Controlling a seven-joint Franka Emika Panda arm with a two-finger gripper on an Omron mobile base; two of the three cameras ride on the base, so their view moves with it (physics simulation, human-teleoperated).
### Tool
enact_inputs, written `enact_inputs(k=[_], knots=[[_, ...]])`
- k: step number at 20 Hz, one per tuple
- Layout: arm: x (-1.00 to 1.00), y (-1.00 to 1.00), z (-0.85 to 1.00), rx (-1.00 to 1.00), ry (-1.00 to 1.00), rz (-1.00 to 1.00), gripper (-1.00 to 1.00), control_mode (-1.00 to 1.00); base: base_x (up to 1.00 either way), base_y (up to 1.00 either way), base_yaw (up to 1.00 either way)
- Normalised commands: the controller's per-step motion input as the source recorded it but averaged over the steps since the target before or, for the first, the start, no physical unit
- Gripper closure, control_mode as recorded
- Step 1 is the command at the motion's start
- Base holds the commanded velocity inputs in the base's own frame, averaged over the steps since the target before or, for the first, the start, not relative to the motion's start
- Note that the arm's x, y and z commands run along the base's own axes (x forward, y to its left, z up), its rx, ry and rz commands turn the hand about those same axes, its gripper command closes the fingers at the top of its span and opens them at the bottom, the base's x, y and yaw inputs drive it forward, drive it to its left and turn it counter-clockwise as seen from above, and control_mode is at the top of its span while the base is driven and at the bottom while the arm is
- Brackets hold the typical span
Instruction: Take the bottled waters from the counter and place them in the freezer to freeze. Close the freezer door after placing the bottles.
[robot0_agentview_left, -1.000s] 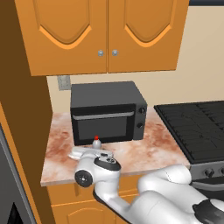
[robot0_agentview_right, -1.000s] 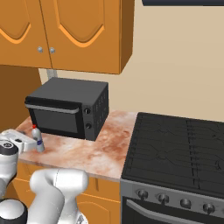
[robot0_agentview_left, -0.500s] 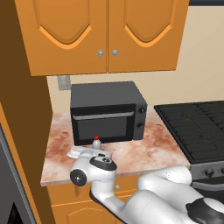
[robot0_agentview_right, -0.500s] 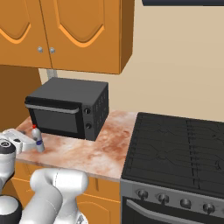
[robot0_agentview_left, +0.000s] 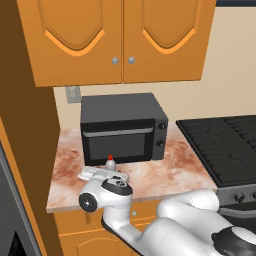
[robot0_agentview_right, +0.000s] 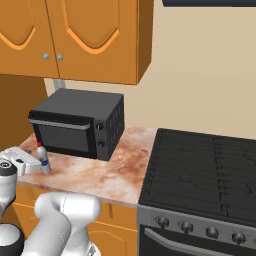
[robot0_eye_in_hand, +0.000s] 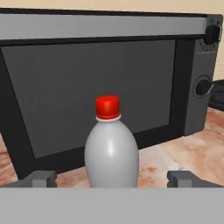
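we see the gripper (robot0_eye_in_hand: 112, 179) level with the counter (robot0_agentview_left: 165, 172), its jaws spread wide and holding nothing; the two fingertips (robot0_eye_in_hand: 41, 178) stand one on each side of the red-capped bottle (robot0_eye_in_hand: 111, 151), clear of its walls. the bottle stands upright on the marbled stone, just in front of the glass door of the black microwave (robot0_agentview_left: 123, 127); in the right base view the same bottle (robot0_agentview_right: 43, 158) sits near the counter's left end, with the white hand beside it. we see only this one bottle; we cannot tell where the second is.

we judge the step in hand to be the approach for the first grasp, with the whole task ahead. risks from here, as we read them: the bottle is smooth and rounded, so a closure high on its shoulder could squeeze it out of the pads; a forward push before closing could tip it against the microwave door; a closure off its centre line could spin it or knock it towards the counter's edge, where it would roll off
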Motion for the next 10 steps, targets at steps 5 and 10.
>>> enact_inputs(k=[5, 10], knots=[[0.02, 0.00, 0.00, 0.00, 0.00, 0.00, -1.00, -1.00, 0.00, 0.00, 0.00], [0.11, -0.05, 0.00, 0.00, 0.00, 0.00, -1.00, -1.00, 0.00, 0.00, 0.00]])
